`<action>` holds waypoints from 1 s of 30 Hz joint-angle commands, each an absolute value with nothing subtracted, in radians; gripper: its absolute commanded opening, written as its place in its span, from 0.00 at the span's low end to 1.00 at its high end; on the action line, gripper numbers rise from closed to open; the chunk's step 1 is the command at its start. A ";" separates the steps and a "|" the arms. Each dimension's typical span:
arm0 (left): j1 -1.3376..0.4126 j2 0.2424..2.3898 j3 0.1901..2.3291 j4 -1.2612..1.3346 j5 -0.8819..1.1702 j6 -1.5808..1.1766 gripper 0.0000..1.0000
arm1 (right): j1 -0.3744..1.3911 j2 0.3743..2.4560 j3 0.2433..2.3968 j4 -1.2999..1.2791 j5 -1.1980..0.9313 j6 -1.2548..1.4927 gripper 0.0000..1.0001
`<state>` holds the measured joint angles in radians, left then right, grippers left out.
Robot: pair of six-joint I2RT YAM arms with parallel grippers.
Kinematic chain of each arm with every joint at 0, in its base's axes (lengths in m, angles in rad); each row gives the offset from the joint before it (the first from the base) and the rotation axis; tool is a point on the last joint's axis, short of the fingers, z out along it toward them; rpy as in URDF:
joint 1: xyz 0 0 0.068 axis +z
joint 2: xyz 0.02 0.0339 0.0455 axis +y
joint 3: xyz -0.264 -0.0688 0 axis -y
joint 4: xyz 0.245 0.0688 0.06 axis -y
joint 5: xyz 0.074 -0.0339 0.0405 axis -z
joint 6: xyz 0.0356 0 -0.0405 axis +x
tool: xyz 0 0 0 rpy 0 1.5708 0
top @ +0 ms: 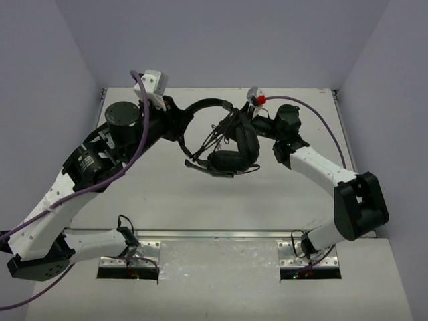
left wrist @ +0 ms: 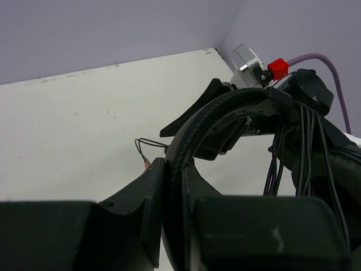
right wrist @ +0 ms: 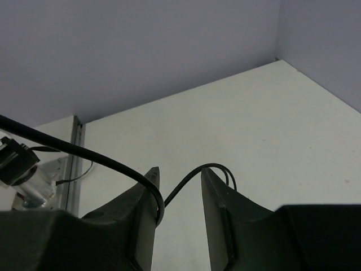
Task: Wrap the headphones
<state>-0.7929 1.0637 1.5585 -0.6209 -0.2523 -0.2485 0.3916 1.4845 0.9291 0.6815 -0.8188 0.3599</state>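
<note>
Top view: we list one pair of black headphones (top: 227,160) over the far middle of the pale grey counter (top: 200,207). The left end effector (top: 179,122) is at the headband and the right end effector (top: 257,127) just beside the earcups. Two arms, two purple cables (top: 140,134), plain lilac walls (top: 221,40).

Left wrist: we see the left end effector (left wrist: 175,192) clamped on the headband (left wrist: 225,110).

Right wrist: we note the right end effector (right wrist: 179,178) with jaws apart. One thin black cable (right wrist: 84,152) passes loosely between them.
</note>
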 commanded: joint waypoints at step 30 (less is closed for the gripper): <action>-0.804 0.992 1.623 -0.479 -0.567 -0.554 0.00 | 0.500 1.532 0.851 0.914 -0.772 0.495 0.47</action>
